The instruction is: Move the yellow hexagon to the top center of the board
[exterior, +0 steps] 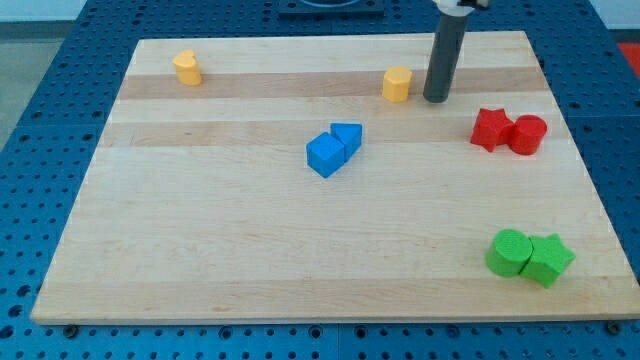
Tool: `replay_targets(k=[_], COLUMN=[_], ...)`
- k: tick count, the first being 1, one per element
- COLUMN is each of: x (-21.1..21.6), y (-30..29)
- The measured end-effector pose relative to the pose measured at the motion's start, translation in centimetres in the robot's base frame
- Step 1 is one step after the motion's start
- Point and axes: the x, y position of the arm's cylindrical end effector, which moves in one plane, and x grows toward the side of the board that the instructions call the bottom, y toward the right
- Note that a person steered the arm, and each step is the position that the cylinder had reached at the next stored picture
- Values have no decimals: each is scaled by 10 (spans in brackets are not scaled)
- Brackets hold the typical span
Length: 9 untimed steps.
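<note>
Wooden board [300,250] on blue pegboard [60,100]; my tip [435,99] beside yellow hexagon [397,84].

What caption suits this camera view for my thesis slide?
My tip just right of the yellow hexagon, near the wooden board's top center.

The desk is a pale wooden board [300,250] with visible grain in lengthwise strips and a smooth matt finish, lying on a blue perforated metal-looking base [40,120]. The yellow hexagon block [397,84], just left of the dark matt rod ending in my tip [435,100], looks like smooth, matt plastic.
</note>
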Motion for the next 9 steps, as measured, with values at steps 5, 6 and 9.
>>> replay_targets(k=[5, 6, 9], x=[-3, -3, -5], y=[-100, -100, -32])
